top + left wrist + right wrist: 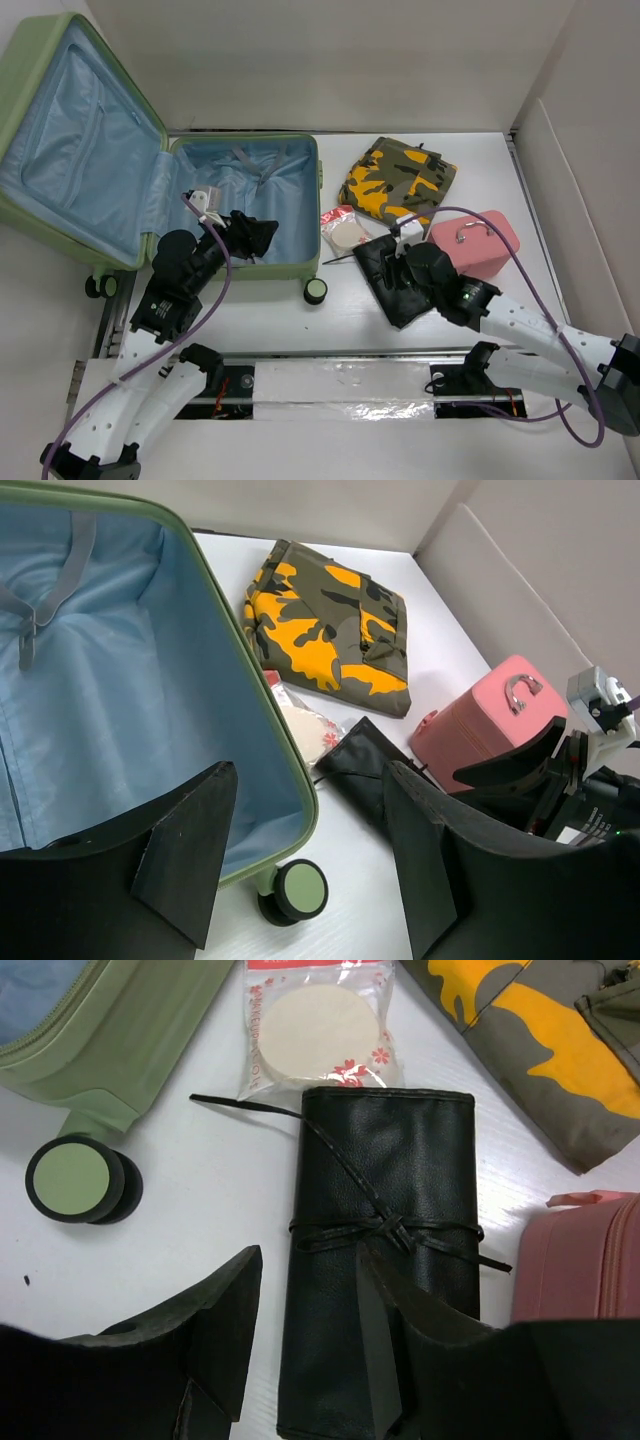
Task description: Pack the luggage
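while the pale green luggage [282,188] lies open at the left end of the bench [350,312], lid leaning back, the left pincer [258,238] hangs wide open and empty over its near right corner. the right pincer [308,1272], also spread and holding nothing, hovers over a black tied leather roll [392,1180].

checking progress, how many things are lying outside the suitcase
4: camouflage garment at the back, pink box on the right, black pouch in front, packet of pads beside the suitcase. More may be hidden.
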